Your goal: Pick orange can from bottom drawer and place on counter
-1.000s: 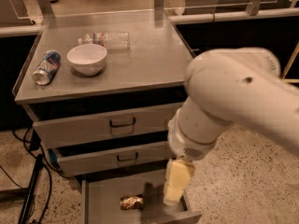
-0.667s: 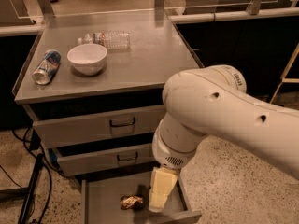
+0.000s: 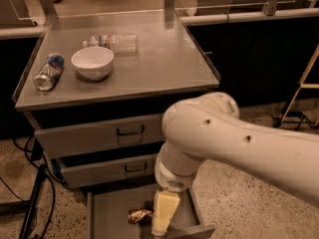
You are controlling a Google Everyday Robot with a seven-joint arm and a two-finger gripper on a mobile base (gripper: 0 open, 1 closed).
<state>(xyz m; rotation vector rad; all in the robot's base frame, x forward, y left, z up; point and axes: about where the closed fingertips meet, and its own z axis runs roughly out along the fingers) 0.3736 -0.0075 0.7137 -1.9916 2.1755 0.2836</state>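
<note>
Camera view. Op: where's the small orange-brown drink can (image 3: pixel 139 215)?
Eng: On its side in the open grey bottom drawer (image 3: pixel 108 219), long axis crosswise. Your cream gripper (image 3: pixel 159 227) hangs just picture-right of it. Can't tell whether it's open or closed.

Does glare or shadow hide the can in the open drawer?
Camera view: a pale sheen lies on the grey steel counter, with no washout; the open bottom drawer sits in dim shadow, yet the orange-brown can shows, lying beside the cream gripper inside it.
</note>
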